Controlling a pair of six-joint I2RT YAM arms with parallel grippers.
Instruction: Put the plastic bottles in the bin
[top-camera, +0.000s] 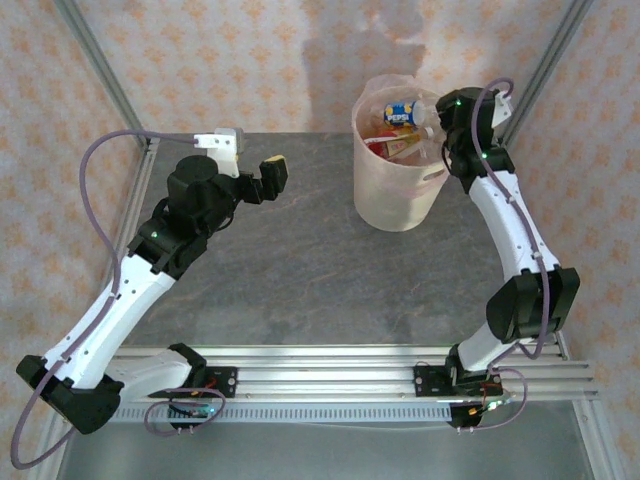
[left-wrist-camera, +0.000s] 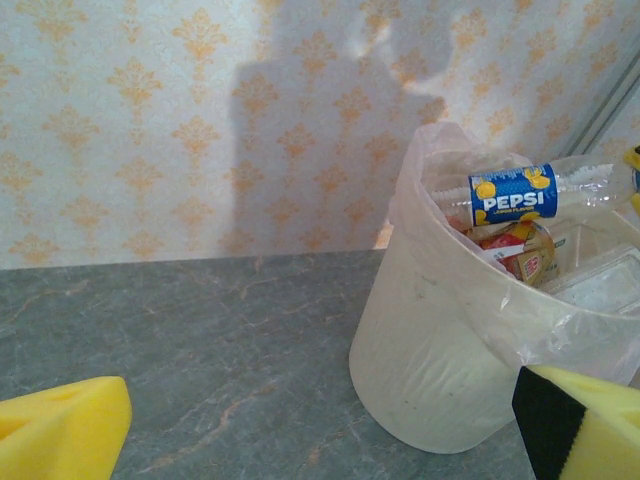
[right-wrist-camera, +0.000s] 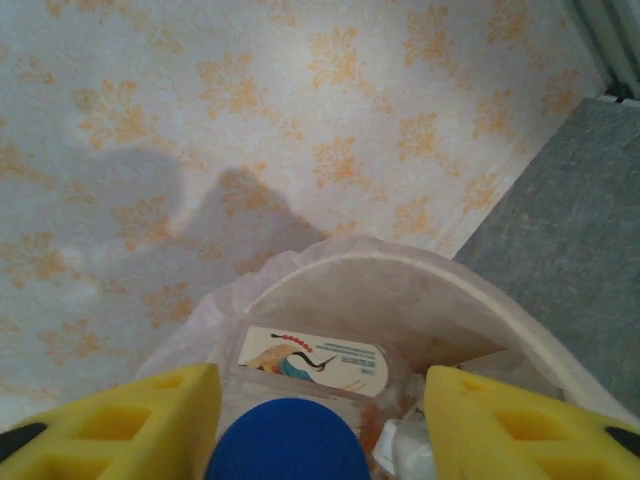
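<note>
Blue is the readable label: a clear Pepsi bottle (left-wrist-camera: 515, 195) lies on its side on top of the heap in the bin (left-wrist-camera: 430, 360). "PEPSI" stands in white on a blue band dotted with yellow lemons. A smaller line beneath it is too fine to read. Under it sit pieces of red and orange packaging, their print illegible.

From the right wrist, a blue-capped bottle (right-wrist-camera: 285, 445) points down into the bin, cap toward the camera. Beyond it, a cream label carries a red and teal drawing and rows of tiny unreadable text.

The right gripper (right-wrist-camera: 320, 390) hangs over the bin's rim with its yellow fingers (right-wrist-camera: 130, 420) partly apart. The blue cap lies between them, close against the left finger and clear of the other. Whether it touches that finger I cannot tell.

The left gripper (left-wrist-camera: 320, 430) is spread wide with nothing between its pads, high over the grey stone-look worktop (top-camera: 300, 250) and well apart from the bin.

Only the top view gives the layout: the bin at the back of the worktop, a little right of centre, and the left arm's gripper (top-camera: 258, 170) far left of it. The left wrist view shows the bin's wall and the thin bag (left-wrist-camera: 440, 150) folded over its rim.
</note>
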